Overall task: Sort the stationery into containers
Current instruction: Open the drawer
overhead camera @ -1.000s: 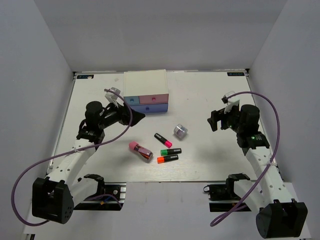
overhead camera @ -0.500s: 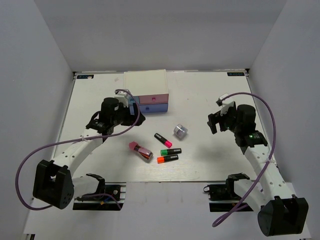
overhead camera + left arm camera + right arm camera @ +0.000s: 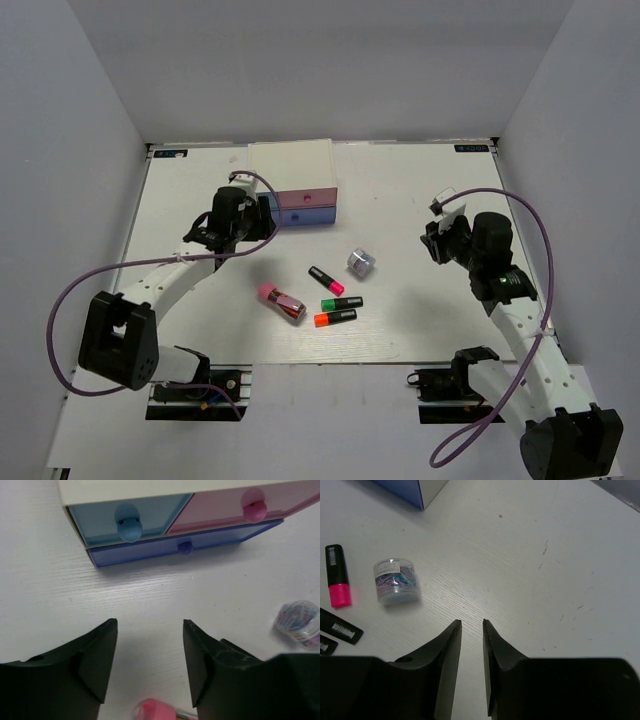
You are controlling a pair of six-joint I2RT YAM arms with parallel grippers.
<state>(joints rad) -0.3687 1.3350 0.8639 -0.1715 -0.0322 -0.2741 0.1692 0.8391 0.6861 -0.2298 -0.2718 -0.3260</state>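
The white-topped drawer unit (image 3: 291, 183) stands at the back, its drawers shut. In the left wrist view I see the light blue drawer (image 3: 127, 522), the pink drawer (image 3: 250, 507) and the wide periwinkle drawer (image 3: 185, 547). My left gripper (image 3: 262, 212) (image 3: 150, 625) hovers just in front of them, open and empty. The pink-ended marker (image 3: 326, 280), green-ended marker (image 3: 342, 302), orange-ended marker (image 3: 335, 318), pink-capped bottle with dark red contents (image 3: 281, 302) and clear round jar with purple-blue contents (image 3: 361, 262) (image 3: 396, 580) lie mid-table. My right gripper (image 3: 437, 240) (image 3: 472, 622) is right of the jar, its jaws a narrow gap apart over bare table.
The white table (image 3: 420, 190) is walled in by grey panels at the back and both sides. Purple cables loop off both arms. The drawer unit's lower corner (image 3: 412, 487) shows at the top of the right wrist view.
My left arm has swung in toward the drawer fronts and its jaws have narrowed. The right gripper's jaws have closed down from wide open to a narrow gap. The stationery has not moved.
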